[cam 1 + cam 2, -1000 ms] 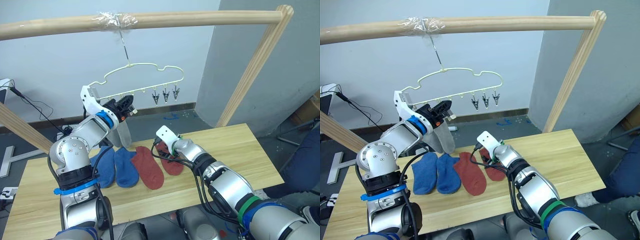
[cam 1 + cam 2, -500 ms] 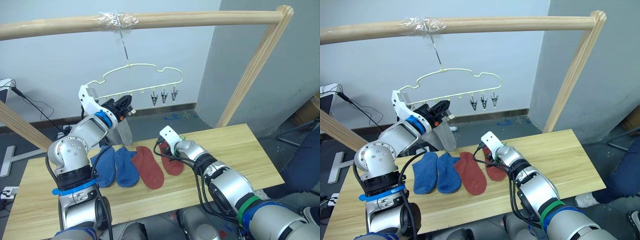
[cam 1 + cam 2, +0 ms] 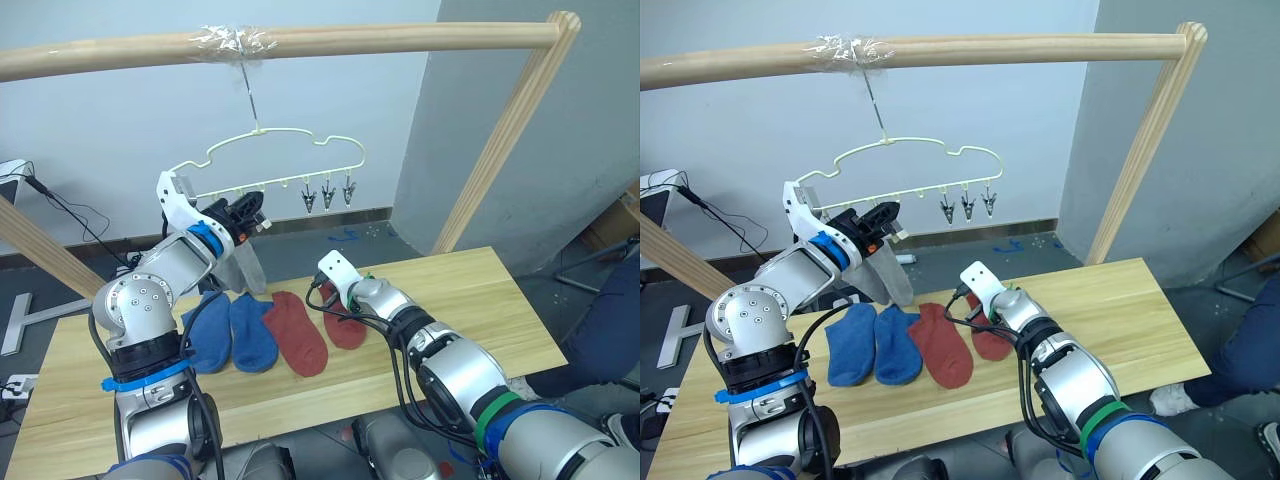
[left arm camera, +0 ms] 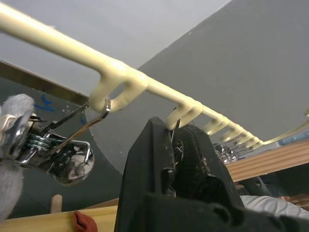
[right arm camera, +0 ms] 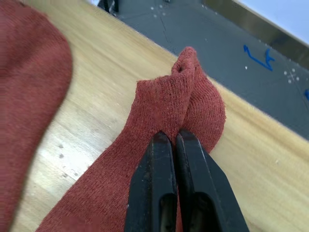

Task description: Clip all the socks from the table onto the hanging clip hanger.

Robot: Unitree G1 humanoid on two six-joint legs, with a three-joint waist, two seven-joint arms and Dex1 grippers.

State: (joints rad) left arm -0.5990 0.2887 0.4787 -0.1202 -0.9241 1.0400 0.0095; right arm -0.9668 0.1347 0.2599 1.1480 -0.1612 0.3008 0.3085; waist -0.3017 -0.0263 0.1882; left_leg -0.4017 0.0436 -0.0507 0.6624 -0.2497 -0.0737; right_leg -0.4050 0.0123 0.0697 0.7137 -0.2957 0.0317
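- Right end effector [image 5: 175,140] is sitting down on the worktop [image 3: 470,290], fingers pinched closed on the cuff of a rust-red sock [image 5: 164,121], fabric bunching up just ahead of the tips.
- Second rust-red sock [image 3: 296,333] is lying flat just beside it, then two blue socks [image 3: 232,333] next along, all on the worktop.
- Left end effector [image 3: 250,212] is reaching up at the clip hanger [image 3: 285,163], fingers closed on one clip [image 4: 176,145] in the row.
- Light grey sock [image 3: 240,268] is hanging from a neighbouring clip, just below the left end effector.
- Clip hanger is hanging by its hook from the wooden pole [image 3: 400,38] above the worktop.
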